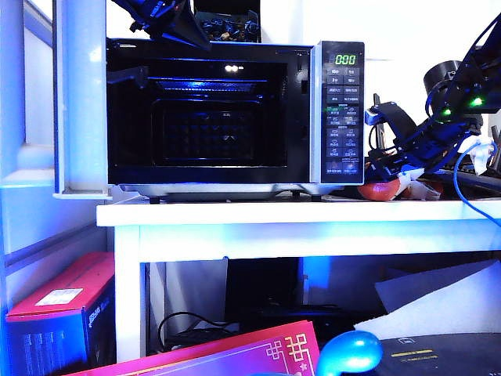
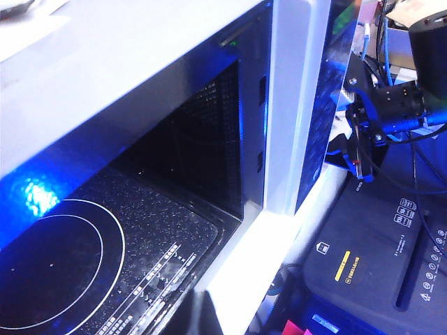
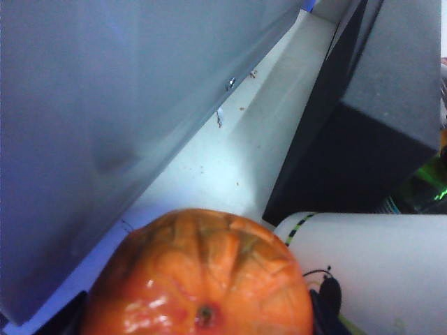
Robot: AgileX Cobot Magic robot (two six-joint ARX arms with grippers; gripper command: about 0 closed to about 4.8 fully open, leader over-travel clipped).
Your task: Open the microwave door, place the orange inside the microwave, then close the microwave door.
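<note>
Right end effector [image 3: 199,324] straddles the orange [image 3: 202,276] — stem seemingly facing camera.

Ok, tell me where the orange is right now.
The orange sits on the white table at the right of the exterior view, just right of the microwave, beside a white paper cup and under the right gripper.

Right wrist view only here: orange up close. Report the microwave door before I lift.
Observer: The microwave door stands wide open, at the left in the exterior view.
Operator: Check the cavity.
Observer: In the left wrist view, nothing shows inside the microwave.
Operator: Place both grippers.
Observer: The right gripper is low at the orange, right of the control panel. The left gripper is hidden; its arm is above the microwave's top.
</note>
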